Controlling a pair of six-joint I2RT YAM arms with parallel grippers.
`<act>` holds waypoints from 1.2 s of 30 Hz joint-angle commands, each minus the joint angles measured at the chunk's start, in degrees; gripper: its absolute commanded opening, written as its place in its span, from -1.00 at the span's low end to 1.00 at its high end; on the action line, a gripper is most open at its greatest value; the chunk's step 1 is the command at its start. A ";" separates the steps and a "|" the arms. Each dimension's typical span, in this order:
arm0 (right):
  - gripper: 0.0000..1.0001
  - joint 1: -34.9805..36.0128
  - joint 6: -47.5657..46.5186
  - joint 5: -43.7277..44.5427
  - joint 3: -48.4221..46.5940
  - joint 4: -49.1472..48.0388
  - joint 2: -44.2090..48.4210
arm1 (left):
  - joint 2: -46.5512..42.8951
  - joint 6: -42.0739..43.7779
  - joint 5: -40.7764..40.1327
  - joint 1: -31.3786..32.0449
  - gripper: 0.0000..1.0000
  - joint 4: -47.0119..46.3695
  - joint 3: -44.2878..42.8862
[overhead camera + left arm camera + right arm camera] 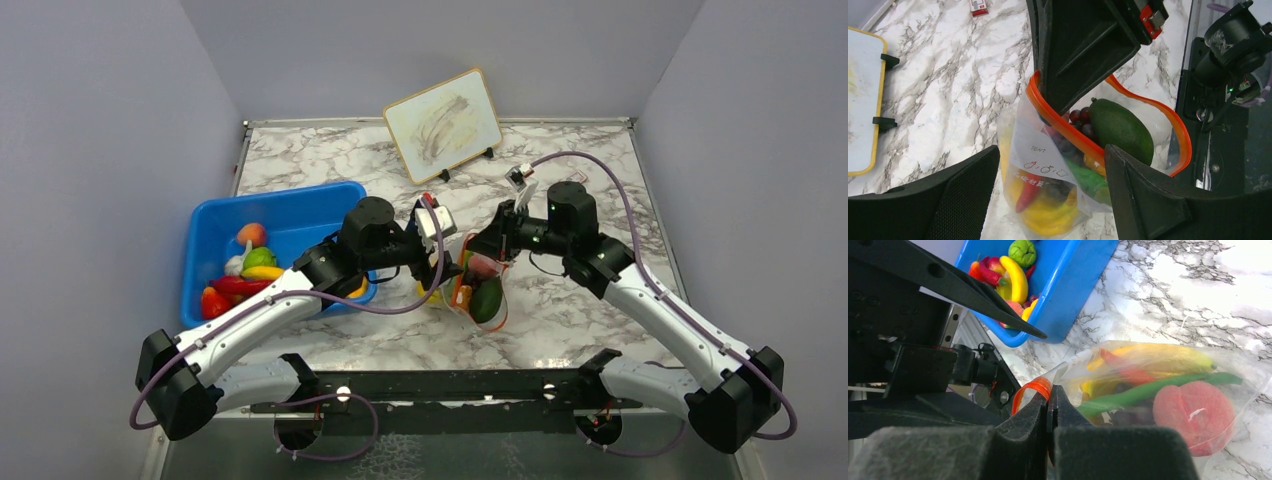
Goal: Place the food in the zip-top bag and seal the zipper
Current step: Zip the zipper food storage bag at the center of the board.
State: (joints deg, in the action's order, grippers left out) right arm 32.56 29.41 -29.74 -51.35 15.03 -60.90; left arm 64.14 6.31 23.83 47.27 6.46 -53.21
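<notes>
The clear zip-top bag stands mid-table with its mouth open and its orange-red zipper curving round. Inside are a green fruit, purple grapes, a yellow banana, a red pepper and a peach piece. My right gripper is shut on the zipper strip at the bag's rim, and it also shows in the top view. My left gripper is open, with a finger on each side of the bag's rim. More food lies in the blue bin.
The rigid blue bin sits left of the bag, close behind my left arm, and shows in the right wrist view. A small whiteboard on a stand is at the back. A small red and white item lies on the marble.
</notes>
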 commanded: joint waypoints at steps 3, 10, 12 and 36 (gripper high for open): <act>-0.98 0.11 3.18 4.32 -2.25 -4.68 -1.05 | -0.62 -2.54 -3.88 0.28 0.57 -3.23 -0.16; -0.98 0.13 4.77 8.11 -3.59 -4.34 -1.84 | 1.75 -1.23 -7.81 1.40 0.50 -2.95 -0.68; -0.98 0.06 4.86 9.21 -3.83 -4.26 -1.98 | 2.61 -1.04 -10.50 1.78 0.47 -2.60 -1.30; -0.15 0.14 -23.96 3.56 4.92 -8.21 15.62 | 5.61 -0.24 -14.23 4.02 -1.00 8.89 -9.18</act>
State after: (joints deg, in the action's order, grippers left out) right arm 32.56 18.72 -20.82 -51.55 11.75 -52.93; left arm 69.43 8.40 10.17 51.13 11.64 -57.80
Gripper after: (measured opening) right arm 0.407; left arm 0.018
